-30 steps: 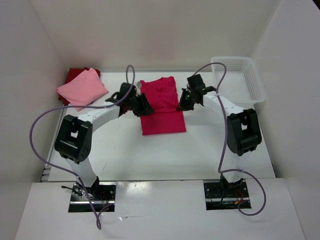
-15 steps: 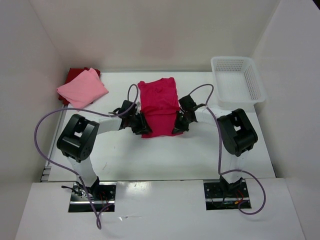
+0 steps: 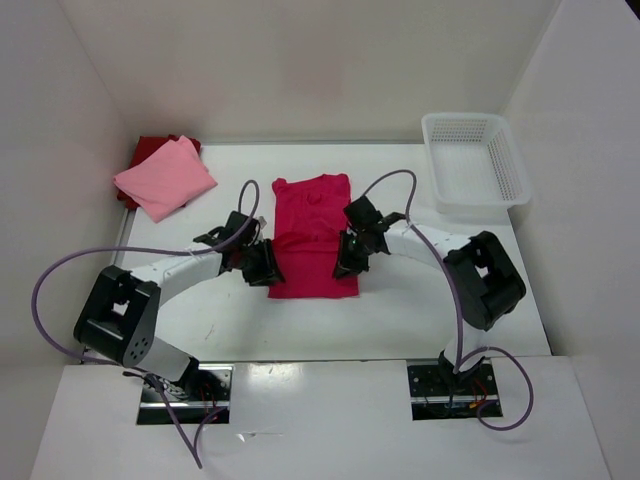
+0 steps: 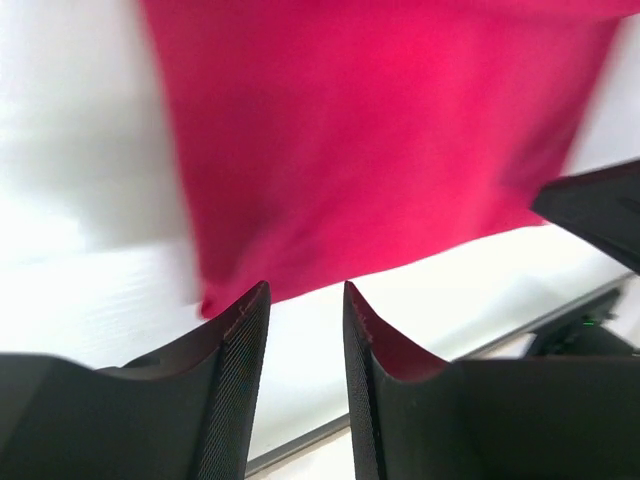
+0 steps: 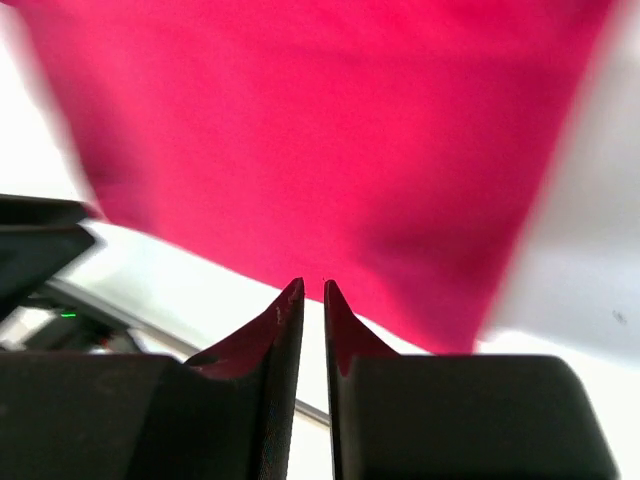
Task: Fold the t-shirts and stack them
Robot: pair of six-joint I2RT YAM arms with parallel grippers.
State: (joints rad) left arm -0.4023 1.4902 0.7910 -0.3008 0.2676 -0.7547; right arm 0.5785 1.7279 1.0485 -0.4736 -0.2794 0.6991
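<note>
Crimson-pink t-shirt (image 3: 312, 235) lies flat mid-tabletop (image 3: 420, 300), folded narrow, collar at the far end. Left end effector (image 4: 305, 292) sits low at the shirt's near-left corner: fingers spread, nothing between them, cloth edge just past the tips. Right end effector (image 5: 313, 287) is at the near-right edge: fingers only a slit apart, pinching nothing. Light pink t-shirt (image 3: 165, 178) lies folded on the dark red t-shirt (image 3: 150, 147) in the far-left corner. White basket (image 3: 478, 160) stands far right.

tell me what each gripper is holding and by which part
Nothing is held: both the left gripper and right gripper show an empty gap between their jaws, by the near corners of the crimson-pink t-shirt.
</note>
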